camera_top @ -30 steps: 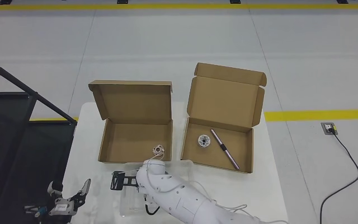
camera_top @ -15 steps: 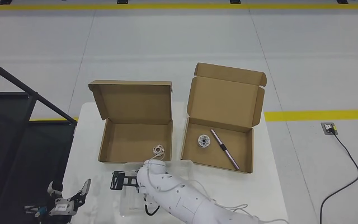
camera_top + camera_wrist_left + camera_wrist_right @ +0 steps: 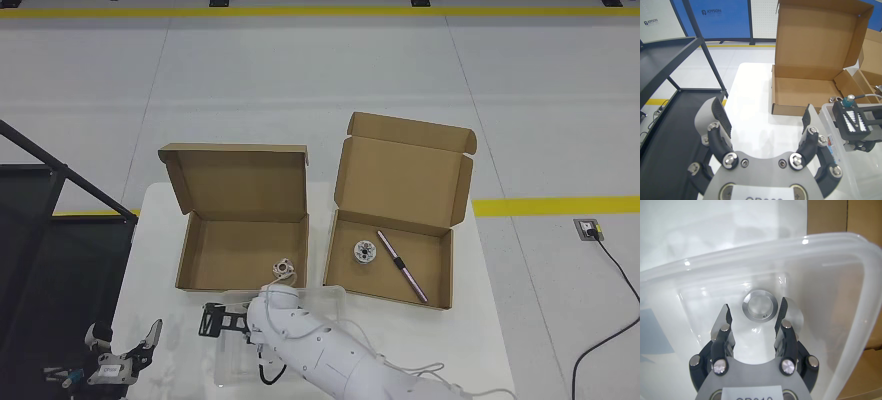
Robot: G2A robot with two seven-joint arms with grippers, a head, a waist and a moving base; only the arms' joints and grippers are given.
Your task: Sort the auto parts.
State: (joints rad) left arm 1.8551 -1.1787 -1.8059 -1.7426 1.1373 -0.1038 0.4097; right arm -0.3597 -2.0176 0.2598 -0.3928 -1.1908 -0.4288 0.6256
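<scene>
Right arm (image 3: pixel 310 350) has shifted slightly over the near clear tub (image 3: pixel 853 256), right fingers (image 3: pixel 780 311) part-open astride the metal ring (image 3: pixel 745 308) on its floor, left fingers (image 3: pixel 721 113) wide; a skewed close could flick it aside.

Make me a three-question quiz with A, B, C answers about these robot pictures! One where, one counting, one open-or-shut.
1. Where is the metal ring? A on a chair; B in the clear tub; C in a cup.
2. How many cardboard boxes stand on the table? A one; B four; C two.
3. The right tool is: A open; B shut on the ring; C shut on a spoon.
Answers: B, the ring lies on the tub's bottom; C, two open boxes sit side by side; A, its fingers stand apart.
</scene>
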